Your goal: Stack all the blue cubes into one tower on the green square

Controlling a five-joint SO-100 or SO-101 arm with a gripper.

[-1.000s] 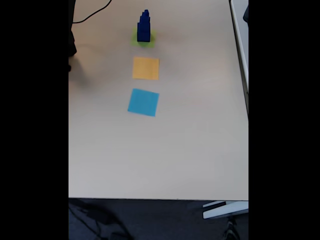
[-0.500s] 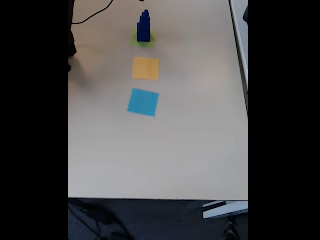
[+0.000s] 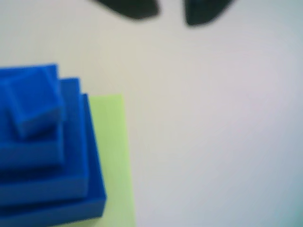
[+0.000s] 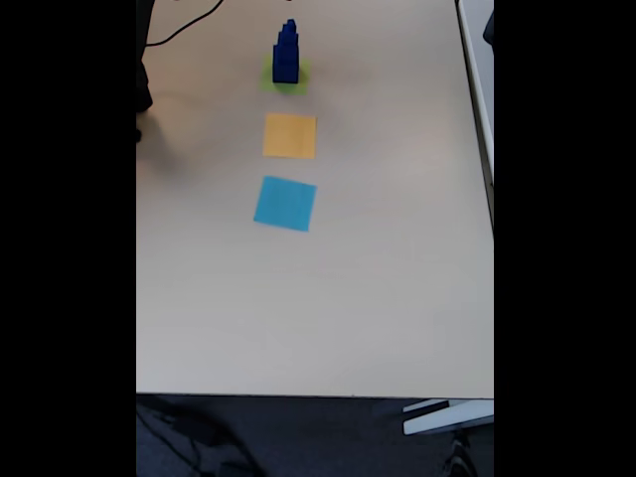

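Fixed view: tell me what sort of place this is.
Probably an office or lab desk set up for a stacking exercise: a plain pale table, coloured paper squares in a row, a black cable and dark floor below.

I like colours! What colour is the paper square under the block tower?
Light yellow-green square, clearest in the wrist view.

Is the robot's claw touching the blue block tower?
Apart. In the wrist view the gripper hangs at the top edge, with bare table plainly between its dark fingertips and the tower.
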